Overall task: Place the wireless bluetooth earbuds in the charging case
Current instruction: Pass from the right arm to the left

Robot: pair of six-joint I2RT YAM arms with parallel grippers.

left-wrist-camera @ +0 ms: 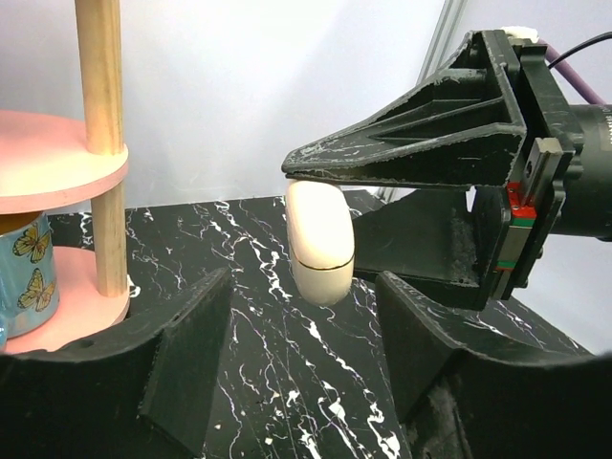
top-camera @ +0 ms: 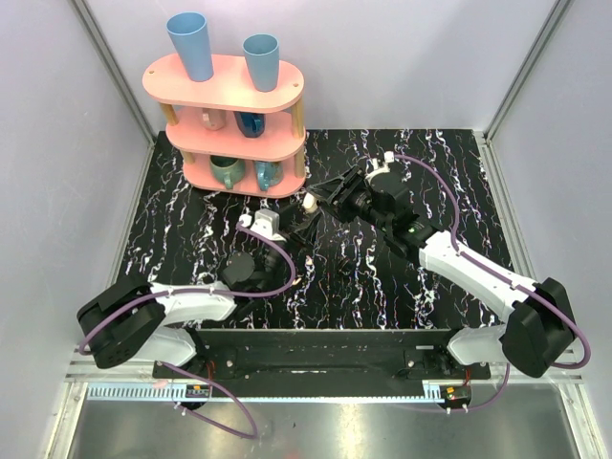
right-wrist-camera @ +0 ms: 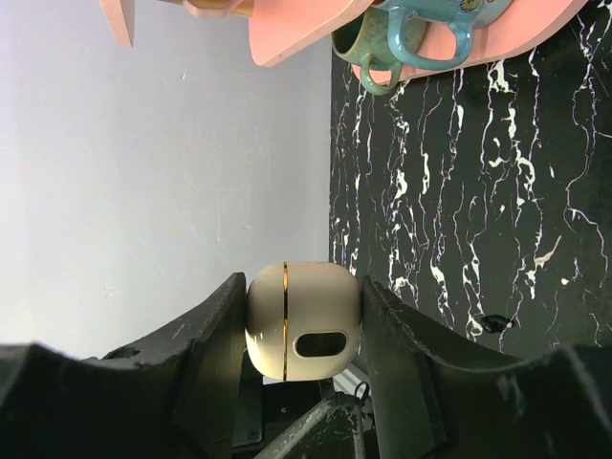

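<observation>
Charging case [right-wrist-camera: 304, 333] closed, clamped in right hand [right-wrist-camera: 303, 285], contents hidden

We see a pink three-tier shelf [top-camera: 225, 93] at the far left of the black, white-veined table [top-camera: 449, 182]. A tall blue cup [top-camera: 191, 45] and a shorter blue cup [top-camera: 261, 60] stand on its top tier. A pink mug [top-camera: 212, 120] and a dark blue mug [top-camera: 251, 123] sit on the middle tier, and a green mug [top-camera: 228, 171] and a teal mug [top-camera: 269, 174] on the bottom. A small black bit [right-wrist-camera: 490, 323] lies on the table.
</observation>
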